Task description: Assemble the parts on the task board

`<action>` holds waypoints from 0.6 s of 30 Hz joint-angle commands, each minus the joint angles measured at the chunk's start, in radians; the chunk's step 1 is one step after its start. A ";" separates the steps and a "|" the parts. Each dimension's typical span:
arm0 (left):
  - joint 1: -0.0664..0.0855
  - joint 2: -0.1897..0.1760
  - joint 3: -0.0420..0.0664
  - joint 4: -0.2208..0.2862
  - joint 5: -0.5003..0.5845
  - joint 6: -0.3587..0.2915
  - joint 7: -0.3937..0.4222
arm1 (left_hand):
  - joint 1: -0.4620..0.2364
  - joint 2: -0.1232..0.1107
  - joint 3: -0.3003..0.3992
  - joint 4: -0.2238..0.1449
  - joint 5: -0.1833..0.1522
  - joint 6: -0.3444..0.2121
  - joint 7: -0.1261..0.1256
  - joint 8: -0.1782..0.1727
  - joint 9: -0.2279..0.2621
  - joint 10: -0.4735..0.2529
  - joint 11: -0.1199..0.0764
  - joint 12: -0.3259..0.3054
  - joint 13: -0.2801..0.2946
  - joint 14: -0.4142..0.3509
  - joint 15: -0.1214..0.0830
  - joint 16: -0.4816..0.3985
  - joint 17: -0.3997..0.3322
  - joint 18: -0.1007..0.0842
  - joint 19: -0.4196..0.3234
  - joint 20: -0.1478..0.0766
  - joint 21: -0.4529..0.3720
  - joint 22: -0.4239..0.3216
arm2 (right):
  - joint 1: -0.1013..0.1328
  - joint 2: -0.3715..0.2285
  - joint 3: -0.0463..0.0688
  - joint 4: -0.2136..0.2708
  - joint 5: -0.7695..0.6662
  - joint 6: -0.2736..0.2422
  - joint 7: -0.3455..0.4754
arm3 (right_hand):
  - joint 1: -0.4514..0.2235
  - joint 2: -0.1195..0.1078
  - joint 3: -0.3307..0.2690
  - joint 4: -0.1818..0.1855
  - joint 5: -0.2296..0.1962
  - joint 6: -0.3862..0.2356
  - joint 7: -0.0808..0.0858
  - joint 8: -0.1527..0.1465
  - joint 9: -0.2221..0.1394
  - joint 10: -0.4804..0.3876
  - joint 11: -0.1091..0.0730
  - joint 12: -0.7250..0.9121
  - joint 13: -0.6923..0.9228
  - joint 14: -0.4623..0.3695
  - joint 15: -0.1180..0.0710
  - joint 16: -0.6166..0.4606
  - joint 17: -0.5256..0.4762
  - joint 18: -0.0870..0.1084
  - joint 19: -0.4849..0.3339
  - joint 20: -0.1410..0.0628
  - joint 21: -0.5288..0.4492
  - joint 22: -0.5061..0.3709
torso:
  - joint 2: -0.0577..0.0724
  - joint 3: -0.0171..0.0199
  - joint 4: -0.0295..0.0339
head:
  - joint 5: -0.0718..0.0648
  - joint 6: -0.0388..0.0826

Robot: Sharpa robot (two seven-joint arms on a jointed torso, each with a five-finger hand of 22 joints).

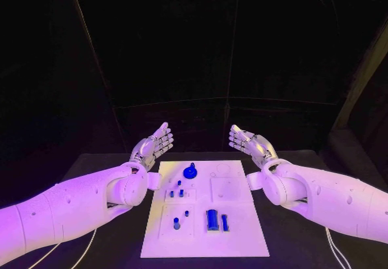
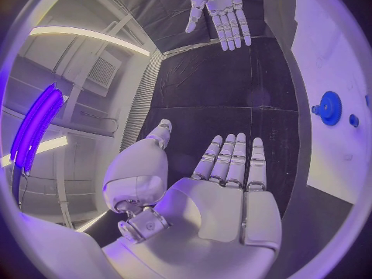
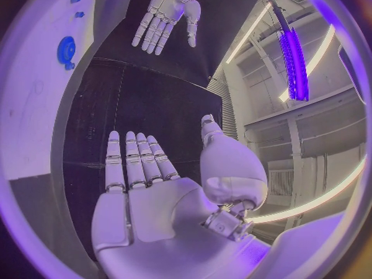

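Item one: the task board (image 1: 243, 224), a white plate lying flat in the middle of the black bench (image 1: 105, 168), between our two arms.

Item two: the parts on it. We log a round blue gear-like piece (image 1: 190, 171) near the far end, small blue pegs (image 1: 176, 193) left of centre, and, at the near end, a larger blue cylinder (image 1: 212, 219) with a slim blue bar (image 1: 225, 222) just beside it. Two more small blue pieces (image 1: 177, 225) sit in the near-left panel. From the head view we cannot tell which of them lie loose and which stand in sockets.

Item three: our left hand (image 1: 152, 144), raised beside the board's far-left corner, fingers straight and apart, nothing in it. Its wrist view confirms the bare palm (image 2: 225, 211) and adds the toothed rim of the gear (image 2: 331, 108), which the head view leaves vague.

Item four: our right hand (image 1: 249, 143), mirrored beside the far-right corner, likewise spread and holding nothing. Its wrist view shows the flat palm (image 3: 147, 211), the gear (image 3: 67, 49) on the board's edge, and the opposite hand (image 3: 167, 12) facing it across the bench.

Neither hand touches the board or any part.
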 commanded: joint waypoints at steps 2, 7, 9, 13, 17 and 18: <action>-0.016 -0.026 0.012 0.092 -0.045 -0.227 0.047 | -0.205 0.003 -0.057 0.002 -0.008 -0.157 -0.042 -0.008 -0.004 -0.166 -0.071 -0.007 -0.004 -0.149 -0.041 -0.036 -0.005 -0.032 -0.117 -0.046 -0.008 -0.048 | -0.009 -0.027 0.003 0.095 0.122 -0.192 0.066 | -0.245 -0.002 0.003 -0.005 -0.040 -0.167 -0.085 -0.008 -0.004 -0.189 -0.027 -0.007 -0.004 -0.189 -0.009 -0.008 -0.055 -0.045 -0.172 -0.106 -0.074 -0.015 | 0.001 0.0015 0.0008 | 0.000 0.000; -0.034 -0.052 0.025 0.179 -0.059 -0.321 0.060 | -0.280 0.003 -0.078 0.002 -0.008 -0.214 -0.042 -0.008 -0.004 -0.227 -0.071 -0.007 -0.004 -0.203 -0.041 -0.108 -0.005 -0.108 -0.160 -0.063 -0.008 -0.066 | -0.019 -0.054 0.004 0.183 0.167 -0.266 0.086 | -0.330 -0.002 0.003 -0.005 -0.040 -0.225 -0.085 -0.008 -0.004 -0.252 -0.027 -0.007 -0.004 -0.254 -0.009 -0.008 -0.055 -0.116 -0.230 -0.106 -0.074 -0.015 | 0.001 0.0015 0.0008 | 0.000 0.000; -0.039 -0.058 0.028 0.200 -0.062 -0.345 0.063 | -0.309 0.003 -0.085 0.002 -0.008 -0.237 -0.042 -0.008 -0.004 -0.251 -0.071 -0.007 -0.004 -0.224 -0.041 -0.108 -0.005 -0.108 -0.177 -0.133 -0.008 -0.140 | -0.022 -0.060 0.005 0.204 0.177 -0.283 0.090 | -0.361 -0.002 0.003 -0.005 -0.040 -0.247 -0.085 -0.008 -0.004 -0.277 -0.027 -0.007 -0.004 -0.278 -0.009 -0.008 -0.055 -0.116 -0.252 -0.106 -0.074 -0.015 | 0.001 0.0015 0.0008 | 0.000 0.000; -0.041 -0.062 0.030 0.212 -0.064 -0.358 0.065 | -0.351 0.003 -0.167 0.002 -0.008 -0.269 -0.042 -0.008 -0.004 -0.284 -0.071 -0.007 -0.004 -0.255 -0.041 -0.108 -0.005 -0.108 -0.203 -0.133 -0.008 -0.140 | -0.023 -0.063 0.005 0.213 0.182 -0.291 0.092 | -0.410 -0.002 0.003 -0.005 -0.040 -0.280 -0.085 -0.008 -0.004 -0.315 -0.027 -0.007 -0.004 -0.316 -0.009 -0.008 -0.055 -0.116 -0.287 -0.106 -0.074 -0.015 | 0.001 0.0015 0.0008 | 0.000 0.000; -0.041 -0.062 0.030 0.212 -0.064 -0.358 0.065 | -0.390 0.003 -0.167 0.002 -0.008 -0.299 -0.042 -0.008 -0.004 -0.317 -0.071 -0.007 -0.004 -0.284 -0.041 -0.108 -0.005 -0.108 -0.222 -0.133 -0.008 -0.140 | -0.023 -0.063 0.005 0.213 0.182 -0.291 0.092 | -0.458 -0.002 0.003 -0.005 -0.040 -0.313 -0.085 -0.008 -0.004 -0.352 -0.027 -0.007 -0.004 -0.353 -0.009 -0.008 -0.055 -0.116 -0.321 -0.106 -0.074 -0.015 | 0.001 0.0015 0.0008 | 0.000 0.000; -0.041 -0.062 0.030 0.212 -0.064 -0.358 0.065 | -0.399 0.003 -0.167 0.002 -0.008 -0.306 -0.042 -0.008 -0.004 -0.322 -0.071 -0.007 -0.004 -0.289 -0.041 -0.108 -0.005 -0.108 -0.227 -0.133 -0.008 -0.140 | -0.023 -0.063 0.005 0.213 0.182 -0.291 0.092 | -0.468 -0.002 0.003 -0.005 -0.040 -0.320 -0.085 -0.008 -0.004 -0.359 -0.027 -0.007 -0.004 -0.360 -0.009 -0.008 -0.055 -0.116 -0.327 -0.106 -0.074 -0.015 | 0.001 0.0015 0.0008 | 0.000 0.000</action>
